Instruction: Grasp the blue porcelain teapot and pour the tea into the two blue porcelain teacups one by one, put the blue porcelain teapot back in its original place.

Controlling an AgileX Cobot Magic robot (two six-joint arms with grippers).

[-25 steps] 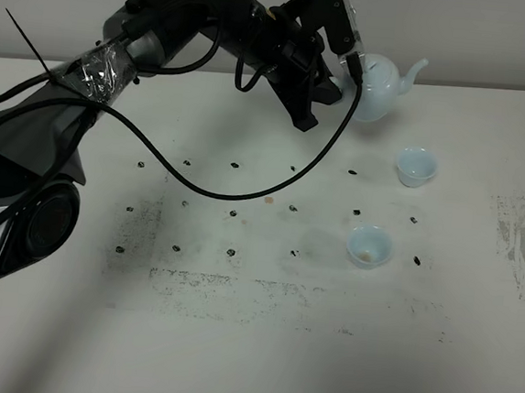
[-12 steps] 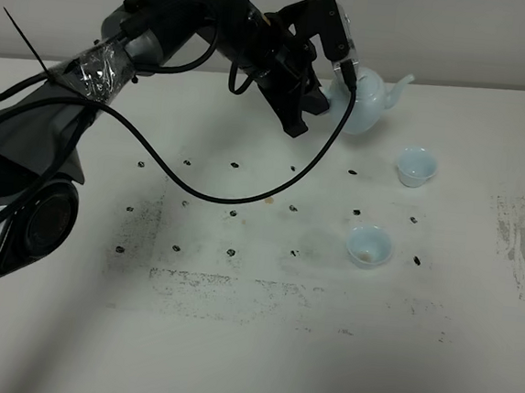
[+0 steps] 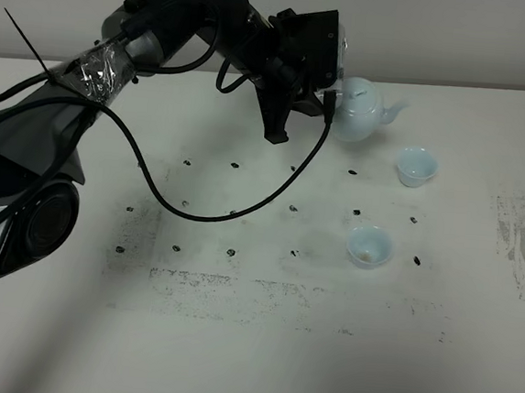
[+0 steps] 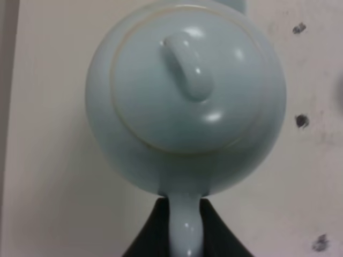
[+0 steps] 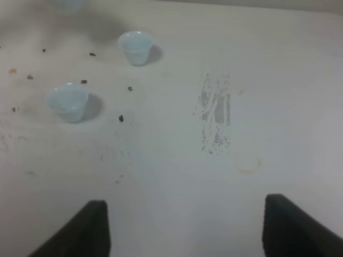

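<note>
My left tool (image 4: 185, 243) was pinching the thin loop handle (image 4: 184, 214) of the teapot (image 3: 359, 108), one black finger on each side. The pot was held well above the back of the worktop (image 3: 230, 359), just in front of its rear edge. Its foot was not touching down.

The narrow hold worried me most. A round, glossy pot gripped only by that loop could swivel or slip in the pinch if I jolted it or let go before it was seated. The rear edge was close behind, so any drift backward risked carrying the pot past it. The spout (image 3: 391, 109) pointed towards the far teacup (image 3: 415, 166), which stood near enough to be clipped by a sideways swing. The arm's cable (image 3: 234, 208) hung in a low loop over the worktop, and I judged it might drag.

The near teacup (image 3: 368, 246) stood well apart from the pot. There was open room to the front and left. My right tool (image 5: 195, 227) hung spread and empty beside a scuffed patch (image 5: 217, 115), away from both cups.
</note>
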